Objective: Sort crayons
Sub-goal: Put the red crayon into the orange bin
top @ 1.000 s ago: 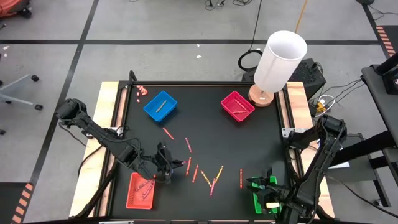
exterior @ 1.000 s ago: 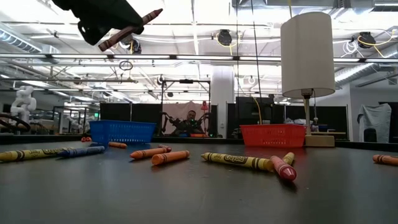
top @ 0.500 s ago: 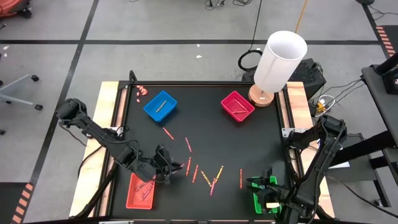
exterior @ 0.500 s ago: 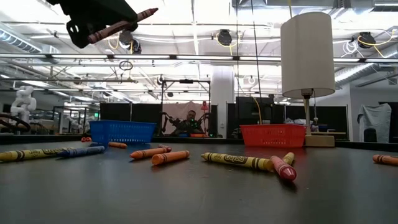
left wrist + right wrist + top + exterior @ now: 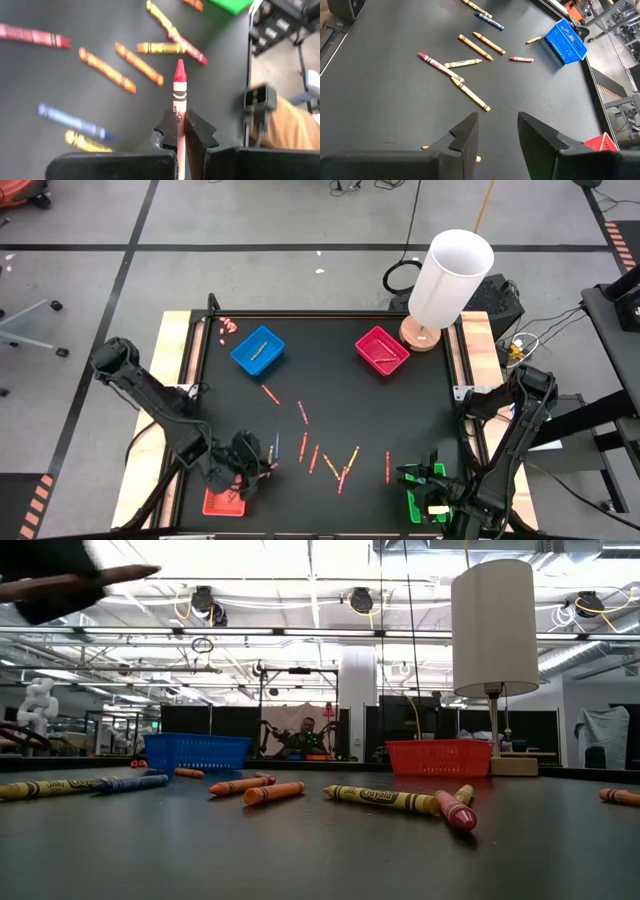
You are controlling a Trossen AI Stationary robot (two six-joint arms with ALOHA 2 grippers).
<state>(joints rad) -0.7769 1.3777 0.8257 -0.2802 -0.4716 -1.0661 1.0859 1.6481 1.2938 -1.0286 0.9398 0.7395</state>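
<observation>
My left gripper (image 5: 246, 466) hangs over the near left of the black table, beside the red tray (image 5: 222, 492), and is shut on a red crayon (image 5: 179, 92). In the low view the gripper (image 5: 55, 585) is a blur at the top left. Several loose crayons (image 5: 325, 460) in red, orange, yellow and blue lie flat on the table's middle, and they also show in the right wrist view (image 5: 465, 62). My right gripper (image 5: 497, 131) waits open at the near right by the green tray (image 5: 428, 492), with nothing between its fingers. My left gripper pinches the red crayon's wrapped back part (image 5: 178, 120) between its two fingers. The crayon lies across the fingers, and its pointed tip (image 5: 179, 67) sticks out ahead of them. It is lifted clear of the table, close to level.
A blue tray (image 5: 258, 350) and a magenta tray (image 5: 382, 350) stand at the far side, each with a crayon or two inside. A tall white lamp (image 5: 450, 280) stands at the far right corner. Small pink bits (image 5: 228, 327) lie at the far left corner.
My left gripper has moved toward the table's near left, toward the red tray, and rolled about its own line. It stays shut on the red crayon, which has come along clear of the table and now lies closer to level in the low view.
</observation>
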